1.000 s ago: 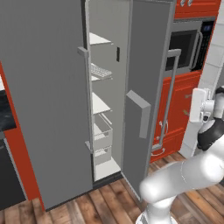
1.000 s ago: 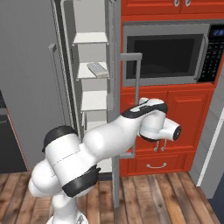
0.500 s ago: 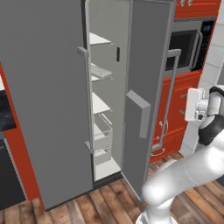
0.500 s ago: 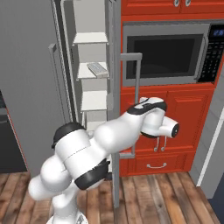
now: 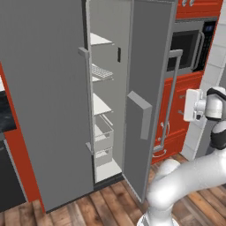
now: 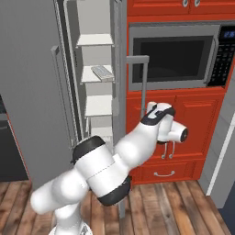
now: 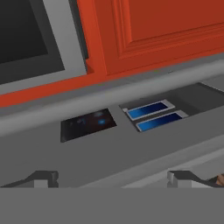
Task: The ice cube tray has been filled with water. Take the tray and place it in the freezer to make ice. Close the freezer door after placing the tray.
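Observation:
The freezer stands open, its white shelves and clear drawers showing. The ice cube tray lies flat on an upper shelf inside. The freezer door is swung wide out, its long bar handle on the outer face. My gripper is open with nothing between the fingertips. It faces the door's outer side, close to the dark dispenser panel and the handle bar. My hand hangs right of the door, near the handle.
A black-fronted microwave sits above orange cabinets just behind my hand. The plain grey fridge door is at the left. A wooden floor lies below, and a dark counter is at the far left.
My hand has edged a little left toward the freezer door's outer face, and the arm's elbow has swung. The tray and door have not moved.

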Robot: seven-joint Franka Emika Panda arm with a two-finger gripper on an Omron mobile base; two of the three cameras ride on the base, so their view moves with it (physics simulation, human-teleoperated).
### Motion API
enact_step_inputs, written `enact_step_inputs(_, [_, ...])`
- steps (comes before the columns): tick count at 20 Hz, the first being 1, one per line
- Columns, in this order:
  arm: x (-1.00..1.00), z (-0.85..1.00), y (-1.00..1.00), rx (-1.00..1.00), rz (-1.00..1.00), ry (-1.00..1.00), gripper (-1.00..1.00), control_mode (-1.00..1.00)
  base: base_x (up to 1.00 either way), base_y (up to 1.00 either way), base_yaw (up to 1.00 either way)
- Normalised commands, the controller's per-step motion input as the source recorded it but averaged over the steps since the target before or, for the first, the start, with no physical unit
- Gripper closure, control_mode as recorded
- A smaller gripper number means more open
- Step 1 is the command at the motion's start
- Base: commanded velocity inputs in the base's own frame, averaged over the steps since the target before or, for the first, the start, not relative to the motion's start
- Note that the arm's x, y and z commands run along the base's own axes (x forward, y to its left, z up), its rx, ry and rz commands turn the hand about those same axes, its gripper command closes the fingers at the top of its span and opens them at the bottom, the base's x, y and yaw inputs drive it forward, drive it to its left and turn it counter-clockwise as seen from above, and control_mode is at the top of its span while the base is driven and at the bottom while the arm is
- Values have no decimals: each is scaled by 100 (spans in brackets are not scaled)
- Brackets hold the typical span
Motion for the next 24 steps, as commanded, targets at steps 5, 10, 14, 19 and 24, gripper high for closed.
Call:
enact_step_inputs(5, [27, -8, -11, 0, 1, 0, -100, -100, 0, 0, 0])
enact_step_inputs(10, [34, -21, -2, 0, 2, 0, -100, -100, 0, 0, 0])
enact_step_inputs(14, [41, -24, 0, 0, 2, 0, -100, -100, 0, 0, 0])
enact_step_inputs(19, [35, -14, -11, 0, 0, 0, -100, -100, 0, 0, 0])
enact_step_inputs(24, [22, -8, -33, 0, 0, 0, -100, -100, 0, 0, 0])
